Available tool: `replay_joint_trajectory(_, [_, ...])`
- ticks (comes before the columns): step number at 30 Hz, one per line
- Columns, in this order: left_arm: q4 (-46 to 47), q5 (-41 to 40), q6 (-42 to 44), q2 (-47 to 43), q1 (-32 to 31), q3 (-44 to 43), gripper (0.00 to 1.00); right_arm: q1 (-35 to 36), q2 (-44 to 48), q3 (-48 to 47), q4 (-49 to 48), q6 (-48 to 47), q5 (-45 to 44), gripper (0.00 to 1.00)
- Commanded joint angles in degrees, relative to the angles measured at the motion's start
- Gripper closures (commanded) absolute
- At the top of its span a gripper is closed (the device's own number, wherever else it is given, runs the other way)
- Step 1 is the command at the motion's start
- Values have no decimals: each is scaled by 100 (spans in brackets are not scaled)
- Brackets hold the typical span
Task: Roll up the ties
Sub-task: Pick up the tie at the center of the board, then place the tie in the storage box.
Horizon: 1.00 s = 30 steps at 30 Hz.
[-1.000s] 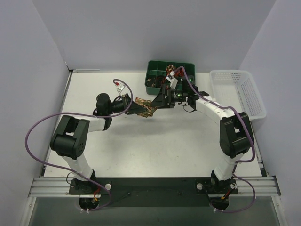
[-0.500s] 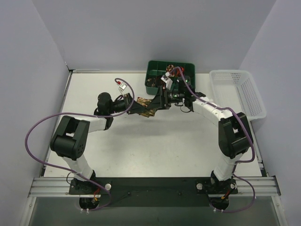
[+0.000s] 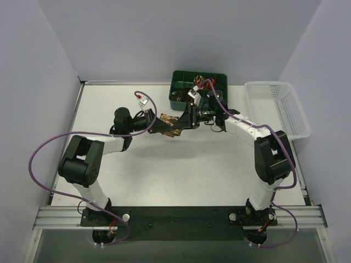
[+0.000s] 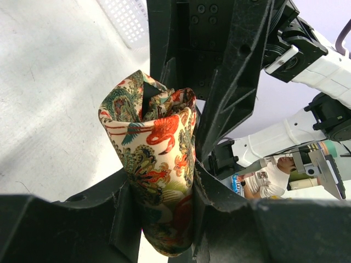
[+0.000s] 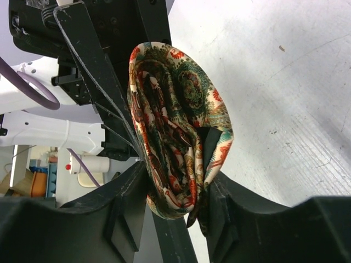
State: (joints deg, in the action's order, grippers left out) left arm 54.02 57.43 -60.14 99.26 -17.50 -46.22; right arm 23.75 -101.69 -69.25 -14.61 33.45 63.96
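White worktop [image 3: 164, 175] centre: we hold one tie [image 3: 171, 125], coiled, just before the green bin [image 3: 179, 102]. Both the left fingers [image 4: 123, 219] and the right fingers [image 5: 129, 208] clamp it. Rolling looks nearly done; next, one side must release without unwinding.

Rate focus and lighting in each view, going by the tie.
Top external: even light, soft shadows, but the tie is small and partly hidden. Left wrist: tie pattern crisp, black fingers too dark for detail, background soft. Right wrist: tie sharp, table bright, far left blurred.
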Motion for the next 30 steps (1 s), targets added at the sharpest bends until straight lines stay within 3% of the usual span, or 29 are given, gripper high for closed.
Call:
replay_joint_trajectory(1, [126, -162, 152, -232, -8, -291, 76, 156, 70, 61, -420, 39, 739, 55])
replay_joint_trajectory(3, [126, -162, 143, -223, -17, -291, 76, 183, 70, 87, -428, 12, 784, 45])
replay_joint_trajectory(6, [126, -179, 143, -215, -17, -300, 76, 209, 53, 105, -446, 12, 907, 39])
replay_joint_trajectory(13, [214, -144, 64, -162, -61, -370, 75, 227, -114, 149, -429, -5, 1004, 41])
replay_joint_trajectory(23, [223, -171, 20, -171, -78, -415, 75, 323, -308, 8, -350, -32, 1118, 63])
replay_joint_trajectory(30, [223, -144, 20, -153, -96, -450, 75, 315, -360, -62, -314, 3, 1074, 90])
